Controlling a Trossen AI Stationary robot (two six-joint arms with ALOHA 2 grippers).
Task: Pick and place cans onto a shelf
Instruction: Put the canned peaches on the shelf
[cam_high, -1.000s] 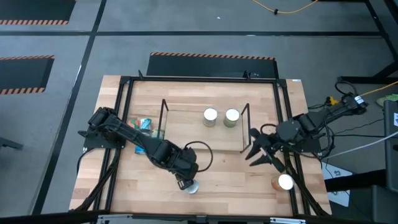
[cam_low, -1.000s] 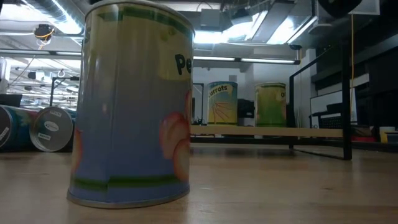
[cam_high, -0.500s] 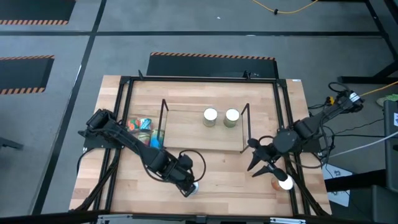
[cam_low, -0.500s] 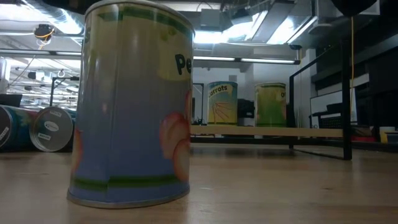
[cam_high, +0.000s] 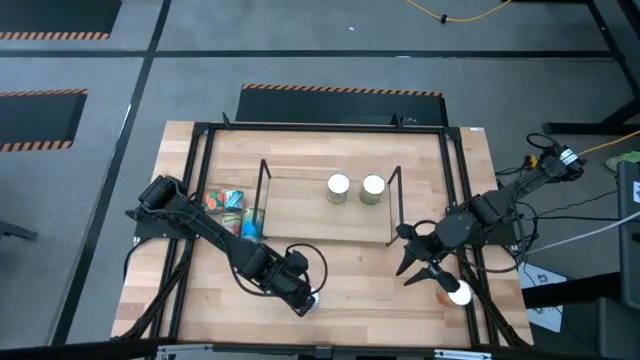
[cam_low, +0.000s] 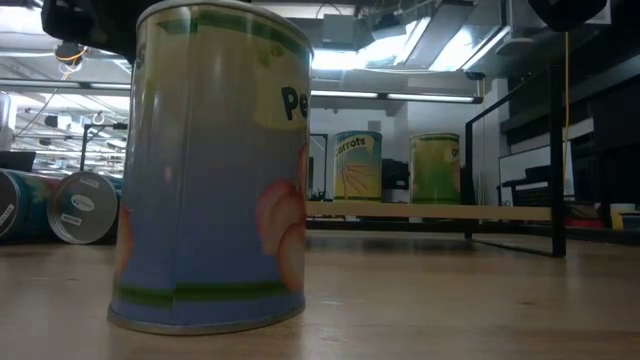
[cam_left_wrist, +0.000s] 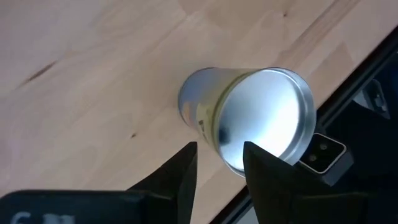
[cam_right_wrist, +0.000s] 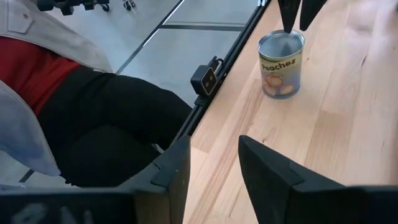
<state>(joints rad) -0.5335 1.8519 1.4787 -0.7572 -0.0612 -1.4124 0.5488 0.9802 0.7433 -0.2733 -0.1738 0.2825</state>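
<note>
- The peaches can (cam_left_wrist: 249, 118) stands upright at the near edge of the table (cam_high: 350, 270), with bare wood on its far side.
- The left pincer (cam_high: 305, 300) hangs just above it, fingers (cam_left_wrist: 180, 177) parted, gripping nothing.
- Two cans (cam_high: 355, 187) stand on the shelf (cam_high: 395, 205).
- The right pincer (cam_high: 420, 262) is partly open near a can (cam_high: 458, 293) at the right edge.

Left arm stretched diagonally toward near edge of surface, left end effector (cam_high: 306, 300) pointing down, fingers (cam_left_wrist: 180, 177) parted. Right arm reaching in from right side, right end effector (cam_high: 418, 265) fairly high, fingers apparently spread.
</note>
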